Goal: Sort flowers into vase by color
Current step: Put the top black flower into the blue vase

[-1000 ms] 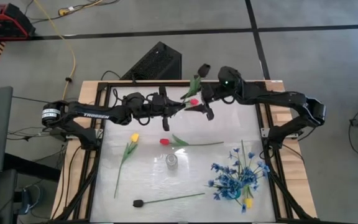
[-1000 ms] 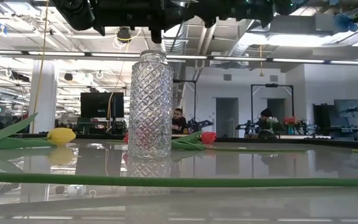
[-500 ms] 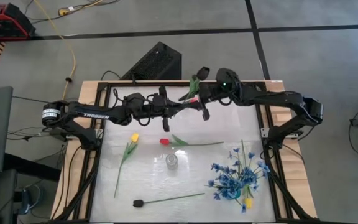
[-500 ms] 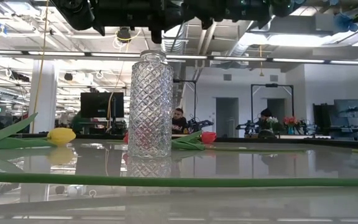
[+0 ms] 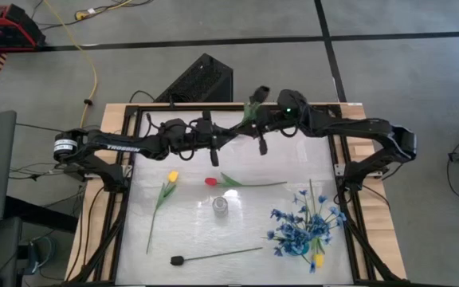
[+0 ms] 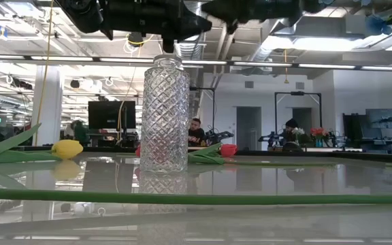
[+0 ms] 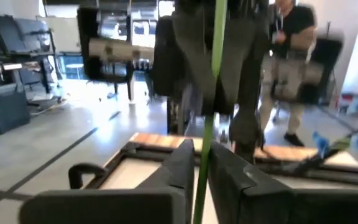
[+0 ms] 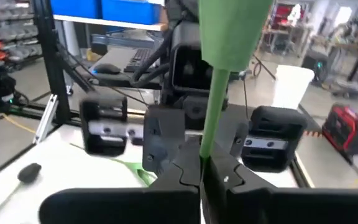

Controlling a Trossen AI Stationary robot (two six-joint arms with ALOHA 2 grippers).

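Up above the table's far edge, the right gripper has its fingers pressed together on a green flower stem, whose leaf rises just past them. Facing it, the left gripper has the same stem between its fingers, closed or nearly so. Both arms reach level toward each other from opposite table sides. Well below the fingers stands the cut-glass vase; near it lie a red tulip, a yellow tulip and a black-headed stem. Blue blossom sprays crowd the right arm's side, leaving bare tabletop around the vase.
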